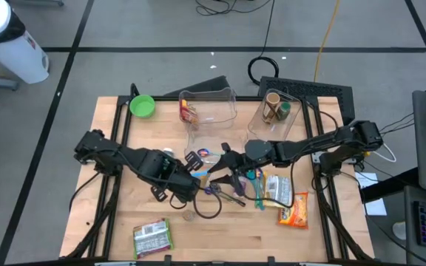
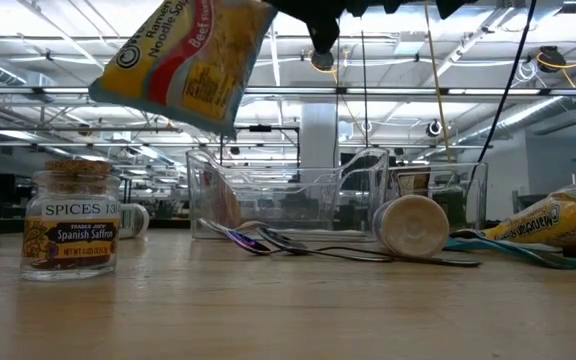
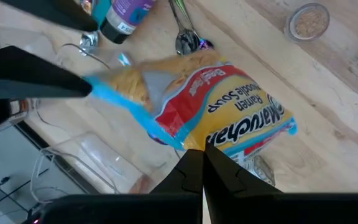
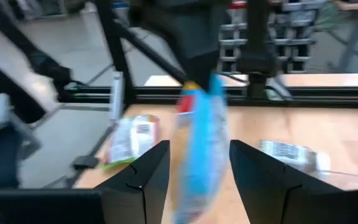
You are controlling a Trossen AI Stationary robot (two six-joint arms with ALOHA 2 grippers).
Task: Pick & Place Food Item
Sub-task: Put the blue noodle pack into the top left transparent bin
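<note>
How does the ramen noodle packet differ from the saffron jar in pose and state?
The ramen packet hangs in the air, tilted, pinched by the left gripper; the saffron jar stands upright on the table, untouched. The packet is a soft, flat bag; the jar is rigid clear glass with a cork-like top. Both are printed food items.

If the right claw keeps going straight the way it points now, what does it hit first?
Most likely the ramen packet, hanging edge-on between the right claw's open fingers, held up by the shut left claw. Depth is unclear.
</note>
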